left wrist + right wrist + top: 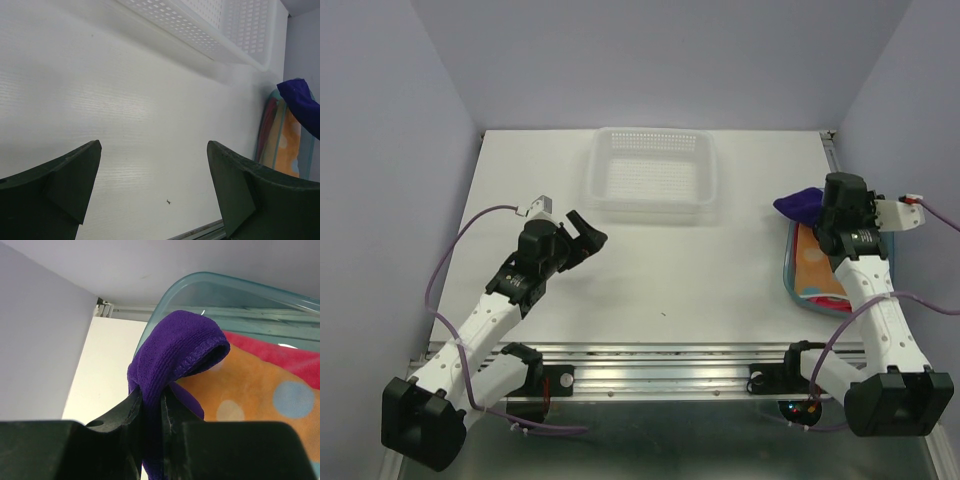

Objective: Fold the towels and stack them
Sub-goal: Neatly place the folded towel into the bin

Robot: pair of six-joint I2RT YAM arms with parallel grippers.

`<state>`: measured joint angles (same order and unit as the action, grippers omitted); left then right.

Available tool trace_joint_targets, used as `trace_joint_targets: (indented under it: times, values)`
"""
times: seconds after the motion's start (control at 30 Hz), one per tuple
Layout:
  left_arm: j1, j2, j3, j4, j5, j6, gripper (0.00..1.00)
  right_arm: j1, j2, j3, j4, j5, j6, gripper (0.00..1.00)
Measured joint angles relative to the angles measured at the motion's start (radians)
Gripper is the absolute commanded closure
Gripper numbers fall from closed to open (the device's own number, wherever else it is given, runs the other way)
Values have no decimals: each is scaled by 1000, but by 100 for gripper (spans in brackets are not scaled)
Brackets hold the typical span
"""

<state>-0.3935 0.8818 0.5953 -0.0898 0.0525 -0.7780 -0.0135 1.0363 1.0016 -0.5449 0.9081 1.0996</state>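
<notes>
Where end effector (151, 401) pinches, purple towel (175, 345) loops.

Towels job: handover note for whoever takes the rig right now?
Left gripper: open, holding nothing, above bare table.
Right gripper: shut on the purple towel, which is pinched in a bunched fold above the teal tray.
Orange dotted towel and pink towel: lying flat in the tray, pink showing at the orange one's edges.
Done: possibly those two; can't tell whether they are folded.
Left: fold the purple towel and stack it.
</notes>
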Motion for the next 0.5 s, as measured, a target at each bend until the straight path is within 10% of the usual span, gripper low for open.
trace_joint_targets:
  times: [0.5]
  values:
    - [0,19,-10,10,3,-1,1,0,-70,-42,126,60,-294,99]
